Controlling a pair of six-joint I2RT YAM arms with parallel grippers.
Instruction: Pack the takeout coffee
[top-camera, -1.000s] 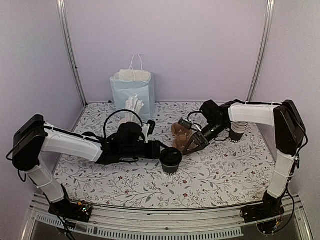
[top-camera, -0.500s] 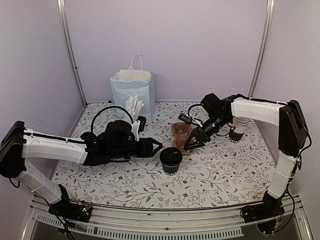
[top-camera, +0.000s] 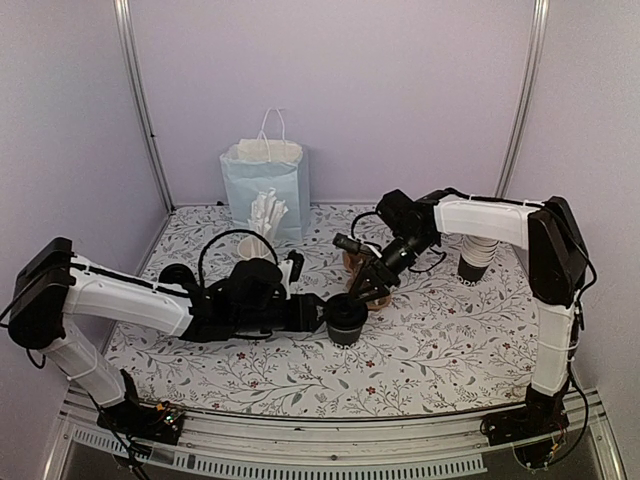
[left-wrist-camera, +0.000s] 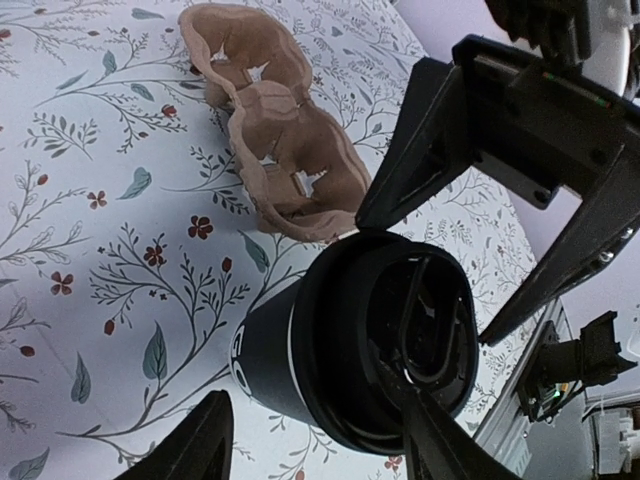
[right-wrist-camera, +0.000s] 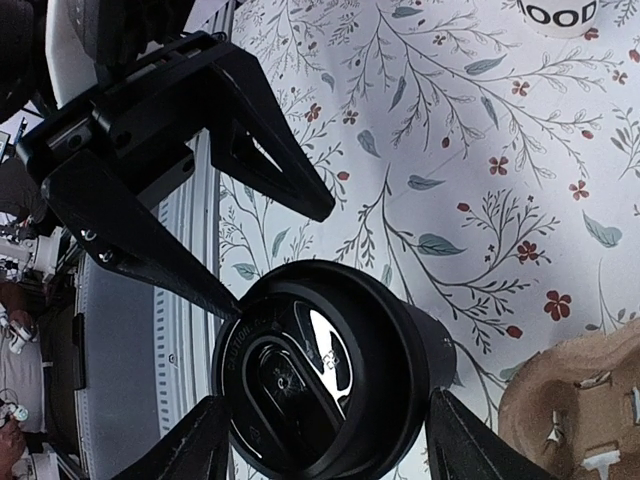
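Lidded black cup (top-camera: 343, 318) upright on the flowered table (top-camera: 450, 340), just beside the near end of the brown pulp carrier (left-wrist-camera: 270, 150), not yet in either hole. Against half a second ago: left gripper (top-camera: 318, 311) pushed back in from the left after standing off; right gripper (top-camera: 362, 292) swung away from the carrier's edge and toward the cup's rear. Cup itself in the same spot, carrier too. Left fingers (left-wrist-camera: 210, 445) spread wide, both on the cup's left side, holding nothing; touching or just clear, cannot tell. Right gripper equally wide open and empty, its fingers framing the lid (right-wrist-camera: 320, 385) in the right wrist view. Looks like a crowded approach: two open grippers around one cup, only one needed for the lift. Likely meaning for the task: grasp about to be made, seating in the carrier still ahead. Worth watching for finger-on-finger contact and a tipped cup.
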